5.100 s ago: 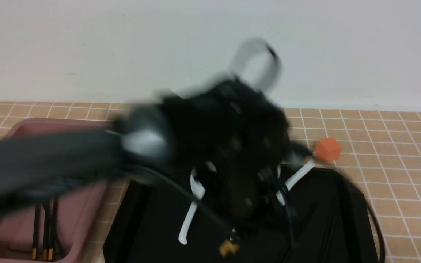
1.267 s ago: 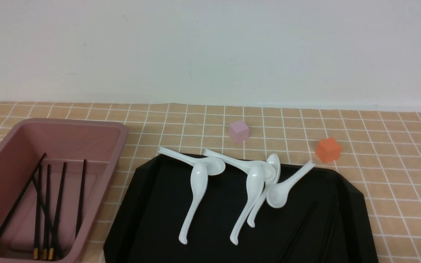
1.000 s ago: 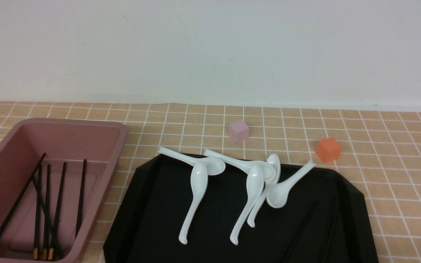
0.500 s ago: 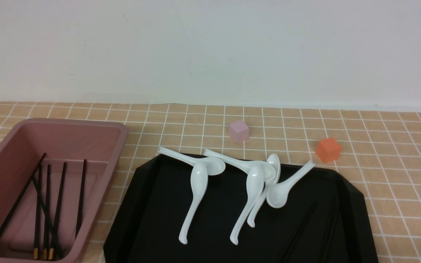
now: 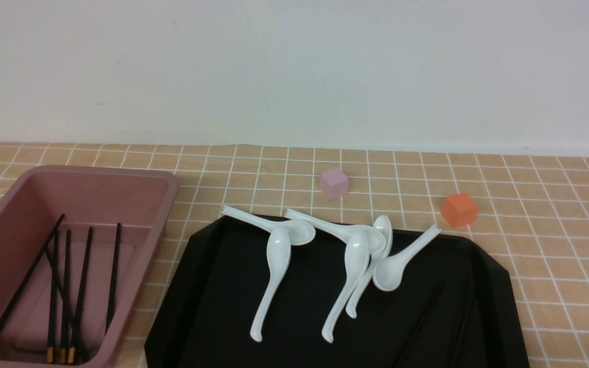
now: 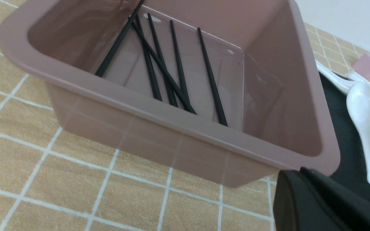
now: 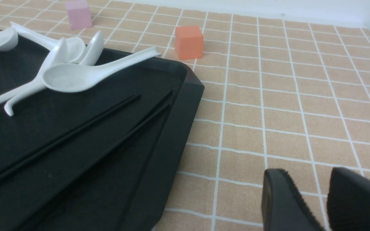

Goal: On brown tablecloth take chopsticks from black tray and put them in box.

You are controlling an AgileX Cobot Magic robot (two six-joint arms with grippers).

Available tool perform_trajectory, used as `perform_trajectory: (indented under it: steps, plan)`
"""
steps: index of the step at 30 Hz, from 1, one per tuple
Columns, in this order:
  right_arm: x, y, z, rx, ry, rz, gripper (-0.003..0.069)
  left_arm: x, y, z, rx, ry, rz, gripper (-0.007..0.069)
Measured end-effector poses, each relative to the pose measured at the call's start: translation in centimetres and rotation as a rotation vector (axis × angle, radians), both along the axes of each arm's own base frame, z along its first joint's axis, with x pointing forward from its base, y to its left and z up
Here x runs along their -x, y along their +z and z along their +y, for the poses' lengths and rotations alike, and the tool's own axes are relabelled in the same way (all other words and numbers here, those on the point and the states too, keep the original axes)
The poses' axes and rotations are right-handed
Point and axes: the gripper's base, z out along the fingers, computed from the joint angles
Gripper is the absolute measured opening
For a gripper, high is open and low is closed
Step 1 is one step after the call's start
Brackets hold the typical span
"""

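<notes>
The pink box (image 5: 172, 184) stands at the left on the brown tablecloth (image 5: 555, 230) and holds several black chopsticks (image 5: 64, 286) with gold tips. The black tray (image 5: 299, 306) lies in the middle. More chopsticks (image 5: 422, 317) lie faintly along its right side and show clearly in the right wrist view (image 7: 92, 122). Neither gripper shows in the front view. My left gripper (image 6: 300, 171) is shut and empty, just outside a corner of the box (image 6: 172, 118). My right gripper (image 7: 308, 173) is open and empty over the cloth beside the tray (image 7: 178, 106).
Several white soup spoons (image 5: 274, 271) lie across the tray's far half, some handles over its rim. A pink cube (image 5: 334, 183) and an orange cube (image 5: 459, 209) sit on the cloth behind the tray. A white wall closes off the back.
Five seconds ago the left arm was blurred across the tray and box; it has since left the front view. More chopsticks lie in the box. Nothing has moved in the last second.
</notes>
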Motion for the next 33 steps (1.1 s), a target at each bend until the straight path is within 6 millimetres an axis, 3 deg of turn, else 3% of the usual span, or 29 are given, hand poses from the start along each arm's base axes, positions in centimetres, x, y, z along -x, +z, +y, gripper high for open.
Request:
perform_trajectory:
  steps: [33]
  plan:
    - [0.0,0.0,0.0,0.0,0.0,0.0,0.0239,0.0,0.0,0.0,0.0,0.0,0.0,0.0041]
